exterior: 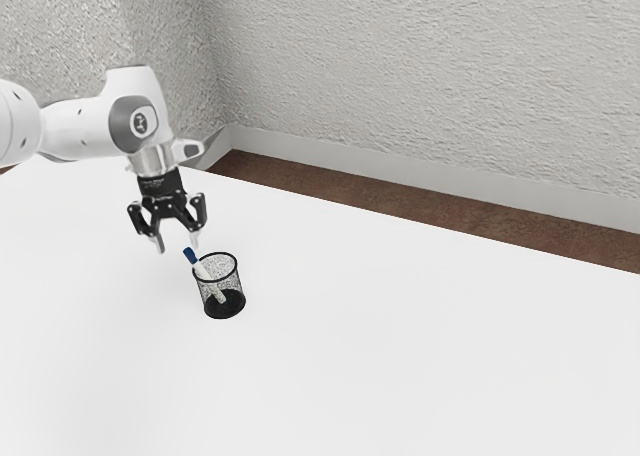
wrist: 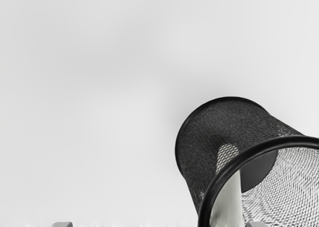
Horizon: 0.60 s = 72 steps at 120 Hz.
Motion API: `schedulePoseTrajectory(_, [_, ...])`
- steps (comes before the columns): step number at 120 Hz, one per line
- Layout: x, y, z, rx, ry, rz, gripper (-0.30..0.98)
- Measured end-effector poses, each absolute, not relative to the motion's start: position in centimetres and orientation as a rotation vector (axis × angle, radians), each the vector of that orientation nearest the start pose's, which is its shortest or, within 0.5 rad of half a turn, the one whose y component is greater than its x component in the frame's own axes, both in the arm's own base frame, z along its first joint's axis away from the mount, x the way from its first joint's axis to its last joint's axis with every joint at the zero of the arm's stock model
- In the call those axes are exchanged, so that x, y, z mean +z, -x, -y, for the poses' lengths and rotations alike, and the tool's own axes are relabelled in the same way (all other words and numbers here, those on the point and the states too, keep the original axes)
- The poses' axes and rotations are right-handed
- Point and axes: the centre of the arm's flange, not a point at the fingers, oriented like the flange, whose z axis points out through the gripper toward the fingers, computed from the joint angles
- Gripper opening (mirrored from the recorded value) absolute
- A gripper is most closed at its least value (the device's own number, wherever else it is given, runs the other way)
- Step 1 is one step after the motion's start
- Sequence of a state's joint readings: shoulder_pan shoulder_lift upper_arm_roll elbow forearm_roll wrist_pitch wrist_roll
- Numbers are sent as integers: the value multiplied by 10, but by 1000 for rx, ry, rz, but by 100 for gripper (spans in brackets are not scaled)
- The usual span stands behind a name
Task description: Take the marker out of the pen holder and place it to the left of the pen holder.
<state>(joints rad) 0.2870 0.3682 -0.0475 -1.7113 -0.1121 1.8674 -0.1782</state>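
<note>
In the exterior view the black gripper (exterior: 177, 244) is open above the table, its fingers pointing down, just above and to the view's left of the pen holder's rim. The black mesh pen holder (exterior: 221, 288) stands upright. A white marker with a dark blue end (exterior: 190, 255) leans inside it, the blue end sticking out over the rim toward the gripper. In the wrist view the pen holder (wrist: 214, 118) lies under the hand, with the marker's white body (wrist: 228, 202) inside; its upper end is out of sight.
The white table (exterior: 400, 356) surrounds the pen holder. Behind its far edge are a brown floor strip (exterior: 400, 198) and textured grey walls (exterior: 420, 76).
</note>
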Motion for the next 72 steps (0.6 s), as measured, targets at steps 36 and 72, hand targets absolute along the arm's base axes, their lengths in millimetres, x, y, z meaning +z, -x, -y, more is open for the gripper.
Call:
schedulePoseTrajectory(36, [366,-616,-130,323,3177,718,43])
schedulePoseTrajectory(72, [358,-612,-115,368,3184,686,39])
